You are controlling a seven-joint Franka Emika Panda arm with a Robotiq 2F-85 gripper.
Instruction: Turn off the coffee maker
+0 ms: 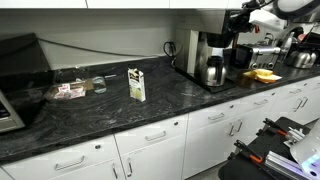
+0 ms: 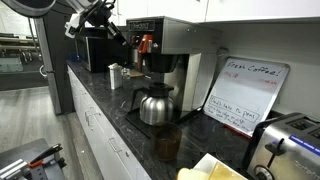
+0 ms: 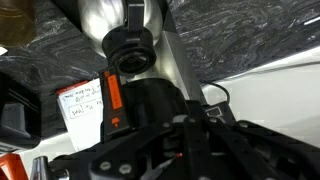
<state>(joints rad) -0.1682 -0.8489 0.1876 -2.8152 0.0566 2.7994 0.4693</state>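
Claw (image 2: pixel 127 41) pinched together at upper left of an exterior view, tip just beside an orange patch (image 2: pixel 143 43) on the coffee maker (image 2: pixel 165 55). No clear fingertips in the wrist view, only dark blurred housing along the bottom edge. Coffee maker in both exterior views: boxy, black and brushed metal, on a dark veined stone counter (image 2: pixel 110 120) over white cabinets (image 1: pixel 150 145). Under its spout, a rounded steel carafe (image 2: pixel 155 105) with a black handle.

Reads "Fresh Coffee" in handwriting atop a white board (image 2: pixel 246 95) leaning right of the machine; lines below too small to read. Shows in that exterior view and the wrist view only; a chrome toaster (image 2: pixel 290 148), at lower right there, shows in both exterior views.

Seen from the opposite angle too: a small printed carton (image 1: pixel 136 84) upright mid-counter, print illegible, and a black appliance (image 1: pixel 20 65) at far left.

Wrist view: black round lid (image 3: pixel 130 50) against the shiny metal carafe, an orange strip (image 3: pixel 113 100), the white board (image 3: pixel 80 108) with handwriting too blurred to read.
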